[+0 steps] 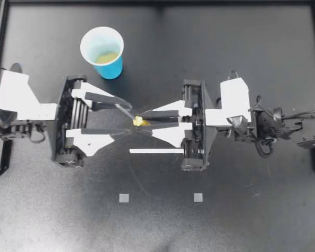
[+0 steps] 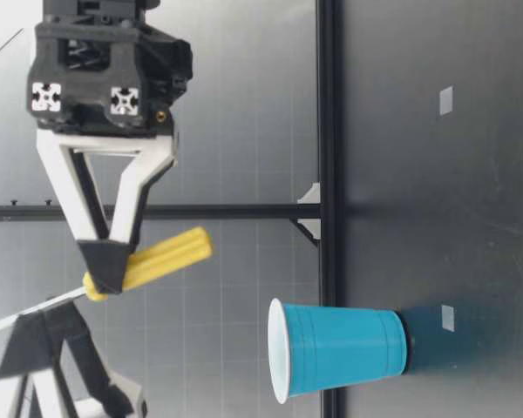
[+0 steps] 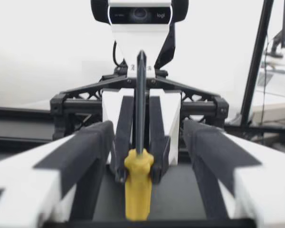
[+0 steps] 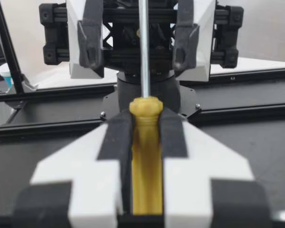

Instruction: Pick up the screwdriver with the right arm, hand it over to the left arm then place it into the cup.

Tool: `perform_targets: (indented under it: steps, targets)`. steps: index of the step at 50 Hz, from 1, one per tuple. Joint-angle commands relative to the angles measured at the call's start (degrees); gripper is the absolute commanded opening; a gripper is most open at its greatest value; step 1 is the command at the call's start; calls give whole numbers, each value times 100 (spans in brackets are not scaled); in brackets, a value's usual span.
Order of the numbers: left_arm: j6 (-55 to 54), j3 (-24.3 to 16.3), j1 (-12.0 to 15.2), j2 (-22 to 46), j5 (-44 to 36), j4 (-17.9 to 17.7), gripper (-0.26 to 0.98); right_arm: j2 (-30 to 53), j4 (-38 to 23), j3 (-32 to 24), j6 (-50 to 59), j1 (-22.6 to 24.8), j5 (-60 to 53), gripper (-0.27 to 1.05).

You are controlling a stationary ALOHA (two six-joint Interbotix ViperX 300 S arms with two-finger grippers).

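Black table: cup upper left of frame. Right gripper, centre, jaws pinching screwdriver by its yellow handle, clear of the surface. Left gripper jaws spread around the shaft. Risk: release before the left closes drops it; the thin shaft may slip.

a white strip lies on the black table, near two small grey squares.

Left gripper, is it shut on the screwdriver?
No, the left wrist view shows the left gripper with its fingers well apart on either side of the screwdriver, a clear gap at each.
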Motion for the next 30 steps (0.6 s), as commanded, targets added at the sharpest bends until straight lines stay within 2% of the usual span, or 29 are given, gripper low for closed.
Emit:
perform_targets:
  steps: [1,10,15,30]
  targets:
    - [-26,-176,-9,53,-167,9,61,-62,0,-141,-9,18,0,-1]
    - [-62,-272,-9,237,-272,9,61,-62,0,-158,-9,18,26,-1]
    - [-9,-281,-9,237,-290,9,55,-62,0,-141,0,18,26,-1]
    - [26,-264,-9,193,-290,9,5,-70,0,-141,-9,18,26,-1]
